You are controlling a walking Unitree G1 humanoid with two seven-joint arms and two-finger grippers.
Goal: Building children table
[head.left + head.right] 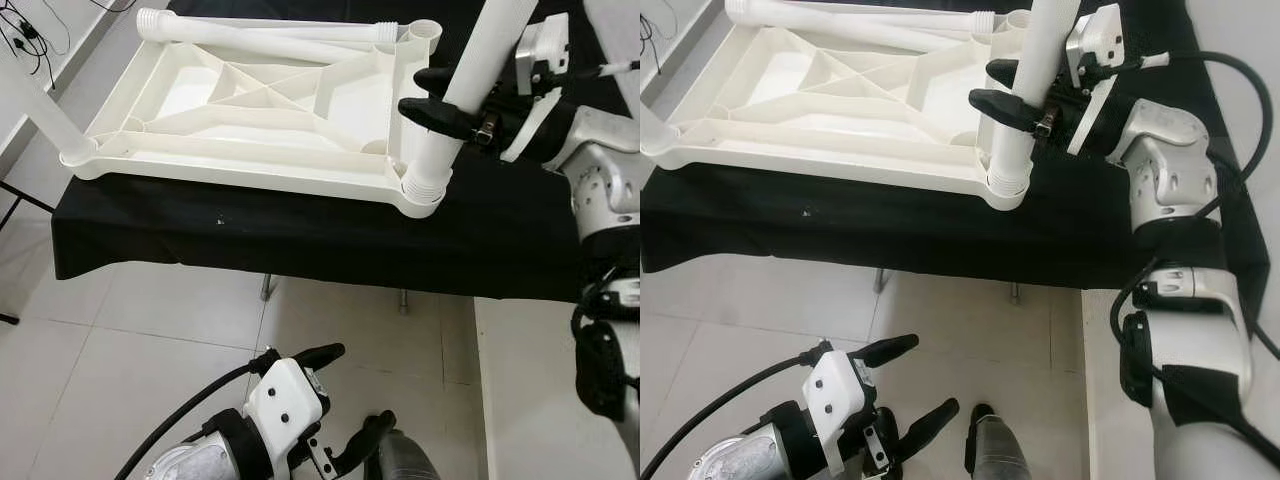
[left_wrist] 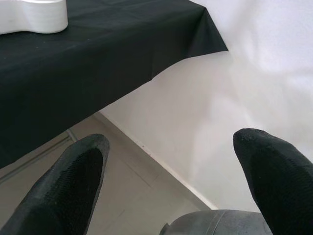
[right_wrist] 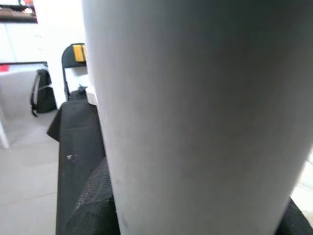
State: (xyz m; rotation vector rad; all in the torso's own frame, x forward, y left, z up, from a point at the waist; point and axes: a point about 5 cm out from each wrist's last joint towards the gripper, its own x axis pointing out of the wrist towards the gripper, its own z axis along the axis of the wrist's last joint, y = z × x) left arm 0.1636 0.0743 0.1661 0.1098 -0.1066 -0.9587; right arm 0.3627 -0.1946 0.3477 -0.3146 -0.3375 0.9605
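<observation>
A white plastic tabletop (image 1: 250, 110) lies upside down on a black-draped table (image 1: 300, 230). One white leg (image 1: 470, 85) stands tilted in the near right corner socket (image 1: 422, 190), its threaded end at the rim. My right gripper (image 1: 438, 100) is shut on that leg, midway up; the leg (image 3: 195, 112) looms close in the right wrist view. Another leg (image 1: 45, 115) stands in the near left corner. A loose leg (image 1: 270, 35) lies along the far edge of the tabletop. My left gripper (image 1: 350, 395) is held in front of the table, at about the height of its top, open and holding nothing.
The draped table's near edge (image 1: 260, 265) overhangs a tiled floor (image 1: 150, 330). A white wall (image 2: 254, 73) rises past the cloth's corner (image 2: 210, 39). In the right wrist view a dark chair (image 3: 73, 58) and a bag (image 3: 41, 95) stand in the background.
</observation>
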